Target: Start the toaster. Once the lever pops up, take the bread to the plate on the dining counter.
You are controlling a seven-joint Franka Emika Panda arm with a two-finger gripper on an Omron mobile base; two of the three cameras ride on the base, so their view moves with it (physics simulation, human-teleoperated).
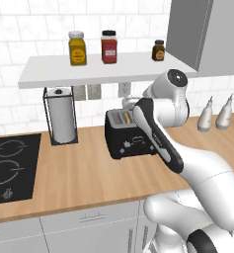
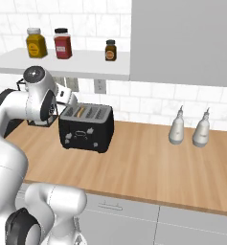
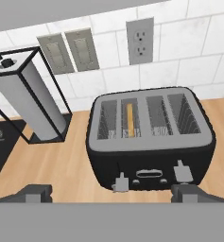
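Observation:
The glossy black toaster stands on the narrow wooden worktop against the tiled wall. A thin golden slice of bread stands on edge in the second slot from the left, and the other slots look empty. Two pale levers stick out of the toaster's front face. My gripper hovers open above and just in front of the toaster, its fingertips spread wide and holding nothing. The plate and the dining counter are out of view.
A paper-towel roll in a black wire stand is left of the toaster, with a black cooktop beyond it. Three spice jars sit on the shelf above. Two pale bottles stand to the right.

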